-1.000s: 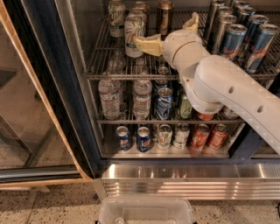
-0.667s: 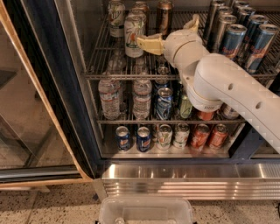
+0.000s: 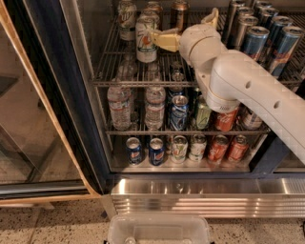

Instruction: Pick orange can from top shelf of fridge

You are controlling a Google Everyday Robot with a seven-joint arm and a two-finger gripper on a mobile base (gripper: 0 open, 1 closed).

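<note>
The orange can stands upright near the back of the top shelf of the fridge, with its lower part hidden behind my gripper. My gripper reaches into the top shelf and is open: one cream finger is on the left beside a white-and-green can, the other on the right. The orange can sits in the gap between the two fingers, just beyond their tips, and they do not touch it. My white arm crosses the right side of the fridge.
Tall blue-and-silver cans fill the right of the top shelf. Water bottles and cans stand on the middle rack, with several more cans below. The glass door hangs open at left. A white bin sits below the ribbed steel base.
My gripper has moved slightly up and deeper into the top shelf, toward the orange can. The cans have not moved.
</note>
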